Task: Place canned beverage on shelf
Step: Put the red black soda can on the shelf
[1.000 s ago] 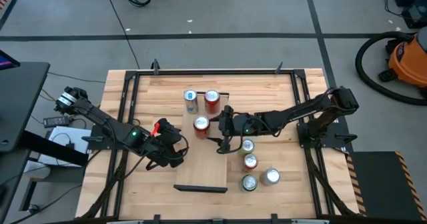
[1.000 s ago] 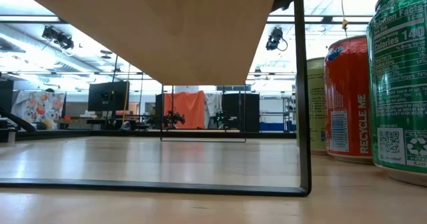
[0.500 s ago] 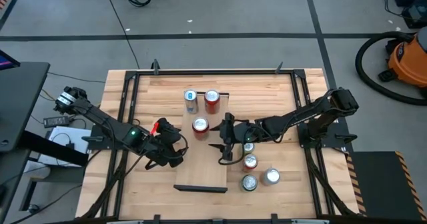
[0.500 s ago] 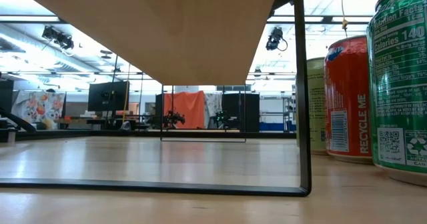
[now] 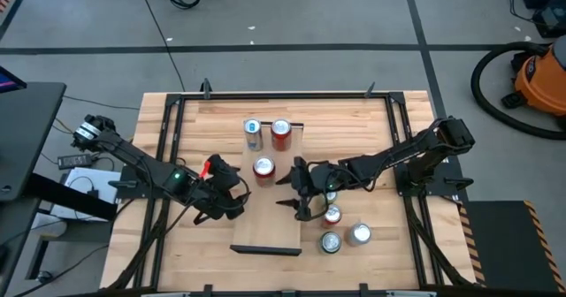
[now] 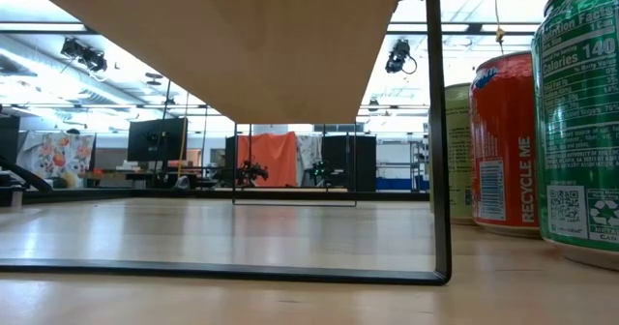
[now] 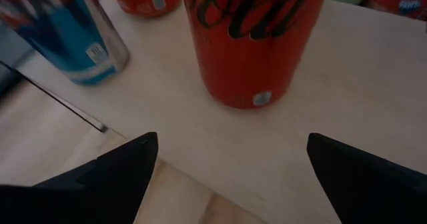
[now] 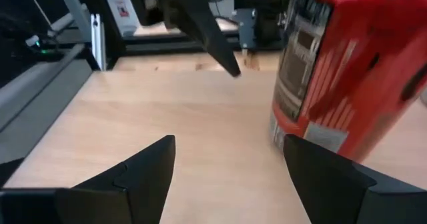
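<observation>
The shelf (image 5: pixel 268 217) is a long light-wood plank running from the far to the near side at the table's middle. A blue can (image 5: pixel 253 131) and two red cans (image 5: pixel 281 131) (image 5: pixel 263 167) stand upright on it. My right gripper (image 5: pixel 283 192) is open and empty over the shelf, just near-right of the nearer red can (image 8: pixel 347 77). My left gripper (image 5: pixel 240 194) is open and empty at the shelf's left edge, facing the same red can (image 7: pixel 253 37). The low view shows the shelf's underside (image 6: pixel 251 44).
Several more cans stand on the tabletop right of the shelf: a green one (image 5: pixel 329 194) partly under my right arm, a red one (image 5: pixel 332 214), a green one (image 5: pixel 330 241) and a silver one (image 5: pixel 360 235). Three of them fill the low view's right side (image 6: pixel 580 122).
My right gripper has drawn back from the nearer red can on the shelf toward the table's near edge, staying open. The can has shifted slightly toward the near left. My left arm has kept still.
</observation>
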`<act>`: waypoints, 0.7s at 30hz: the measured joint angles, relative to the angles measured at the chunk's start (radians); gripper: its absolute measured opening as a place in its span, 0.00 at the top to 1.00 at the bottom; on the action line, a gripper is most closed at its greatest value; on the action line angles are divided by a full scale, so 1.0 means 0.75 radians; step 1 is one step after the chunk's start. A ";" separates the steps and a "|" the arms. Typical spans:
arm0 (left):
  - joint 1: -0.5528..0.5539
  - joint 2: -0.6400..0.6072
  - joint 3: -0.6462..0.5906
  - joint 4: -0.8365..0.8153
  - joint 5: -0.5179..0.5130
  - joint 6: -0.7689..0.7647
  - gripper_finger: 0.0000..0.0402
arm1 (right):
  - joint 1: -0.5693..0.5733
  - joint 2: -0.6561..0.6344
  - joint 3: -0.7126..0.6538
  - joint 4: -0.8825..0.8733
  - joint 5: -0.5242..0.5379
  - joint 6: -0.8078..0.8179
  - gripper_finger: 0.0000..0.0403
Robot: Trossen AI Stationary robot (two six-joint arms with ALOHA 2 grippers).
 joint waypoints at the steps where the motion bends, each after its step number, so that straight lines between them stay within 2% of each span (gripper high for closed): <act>1: 0.000 0.002 0.000 0.001 -0.021 0.023 0.01 | 0.000 0.000 0.000 0.015 -0.007 -0.006 0.28; 6: 0.000 0.021 -0.001 0.034 -0.046 0.229 0.01 | -0.011 0.000 0.000 0.027 -0.017 -0.034 0.28; 12: 0.000 0.021 -0.001 0.196 -0.038 0.431 0.01 | -0.033 0.000 0.000 0.044 -0.022 -0.057 0.28; 16: 0.012 0.023 -0.001 0.247 0.028 0.454 0.01 | -0.048 0.000 0.000 0.081 -0.023 -0.070 0.28; 21: 0.044 0.037 -0.001 0.239 0.034 0.439 0.01 | -0.078 0.000 0.000 0.107 -0.023 -0.099 0.28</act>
